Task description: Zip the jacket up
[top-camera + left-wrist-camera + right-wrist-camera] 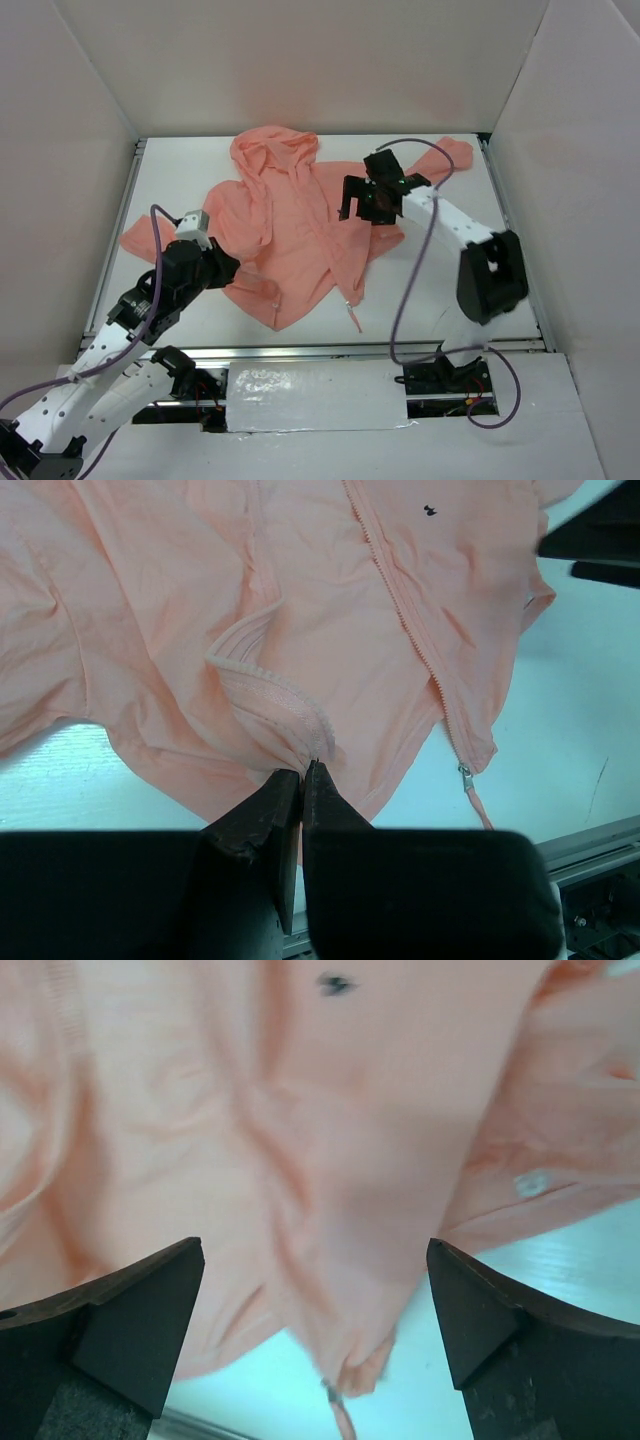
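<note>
left gripper (303,772): we pinch the jacket (330,630) edge | right gripper (315,1250): wide open, empty | risk: cloth may slip if we tug

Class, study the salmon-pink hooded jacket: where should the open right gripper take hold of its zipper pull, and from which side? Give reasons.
Grip the thin pink pull tab trailing from the slider at the bottom of the jacket. It lies flat on the white table beyond the fabric, so the right gripper probably does best descending from above, straddling its narrow width.
</note>
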Available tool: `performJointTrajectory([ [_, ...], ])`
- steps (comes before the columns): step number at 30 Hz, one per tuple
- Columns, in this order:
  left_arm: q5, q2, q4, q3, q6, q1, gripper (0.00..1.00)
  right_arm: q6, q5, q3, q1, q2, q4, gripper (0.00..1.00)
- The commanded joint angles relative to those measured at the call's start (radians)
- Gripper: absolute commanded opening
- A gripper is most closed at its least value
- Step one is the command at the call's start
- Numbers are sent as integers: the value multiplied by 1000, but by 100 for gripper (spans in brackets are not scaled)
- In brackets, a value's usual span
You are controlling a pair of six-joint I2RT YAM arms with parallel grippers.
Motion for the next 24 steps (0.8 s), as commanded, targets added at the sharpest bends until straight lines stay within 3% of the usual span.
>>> performJointTrajectory([
  [1, 3, 12, 18, 48, 16, -1, 0, -76, -69, -136, 78, -268, 91, 100],
  [4, 13, 18, 16, 54, 22, -1, 0, -90, -70, -264, 129, -359, 108, 94],
  [6, 24, 12, 18, 56, 23, -1, 0, -84, -105, -301, 158, -364, 89, 81],
  [12, 73, 11, 8, 73, 42, -1, 0, -81, 49, -369, 275, -272, -7, 75],
  [18, 108, 12, 11, 63, 49, -1, 0, -81, 36, -387, 325, -192, -20, 71],
  [24, 128, 9, 19, 54, 49, -1, 0, -69, 36, -379, 347, -83, -6, 51],
])
